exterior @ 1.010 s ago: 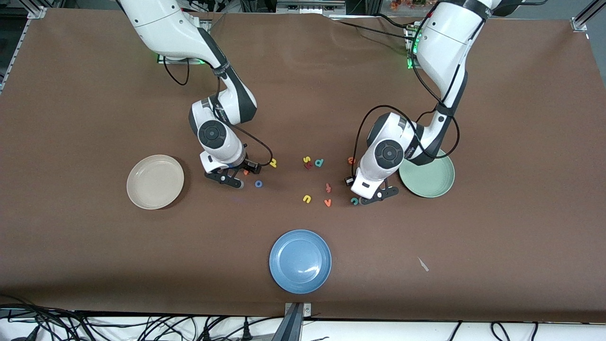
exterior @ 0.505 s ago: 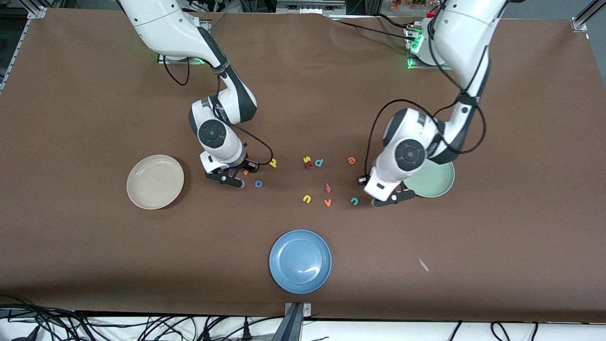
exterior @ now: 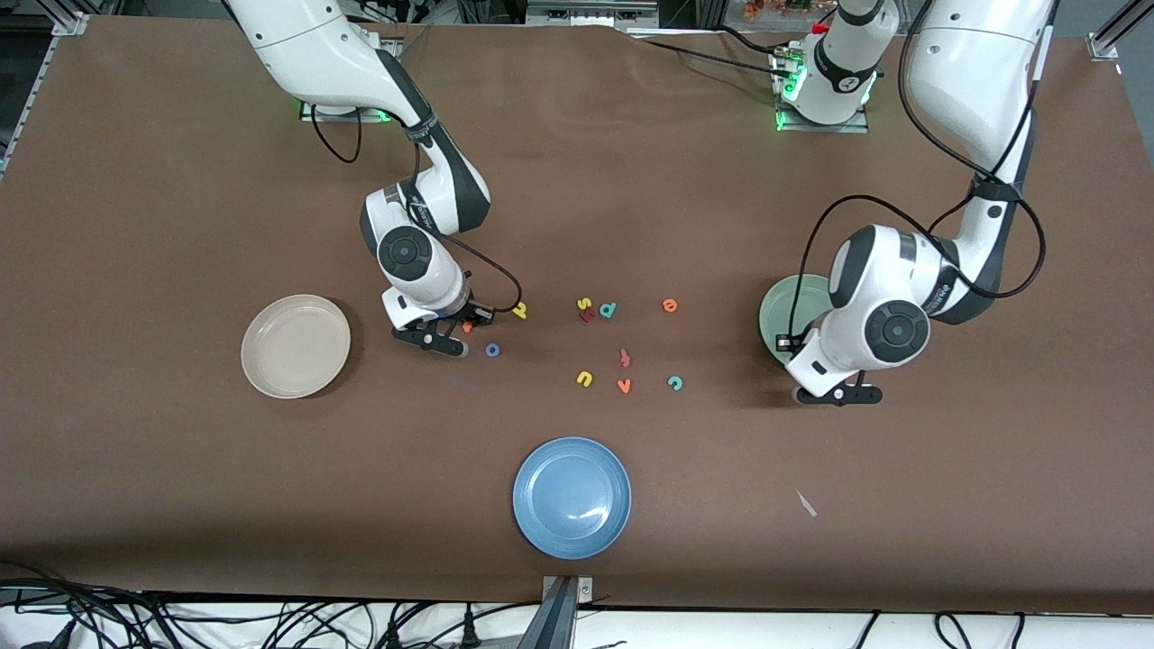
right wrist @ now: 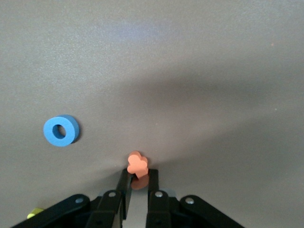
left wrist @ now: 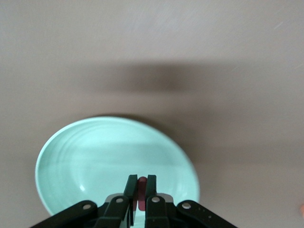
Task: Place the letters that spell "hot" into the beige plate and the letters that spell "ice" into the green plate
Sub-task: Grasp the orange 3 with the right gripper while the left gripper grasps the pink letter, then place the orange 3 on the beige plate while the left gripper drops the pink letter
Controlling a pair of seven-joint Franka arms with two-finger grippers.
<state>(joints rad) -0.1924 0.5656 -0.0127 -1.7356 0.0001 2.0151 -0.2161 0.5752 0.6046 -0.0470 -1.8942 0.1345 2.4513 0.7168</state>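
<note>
Orange t (right wrist: 137, 165) pinched in right hand (right wrist: 138, 183)

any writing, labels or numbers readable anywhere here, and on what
No printed words, brands or numbers can be read. Only loose foam letter shapes on the table:
"s", yellow
"u", yellow
"o", blue ring
"c", teal
"v", orange
"e", orange
The remaining letters, including those in the right tool and the left tool, are too small or hidden to read.

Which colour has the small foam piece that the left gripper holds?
Dark red small foam piece, seen best in the left wrist view.
</note>
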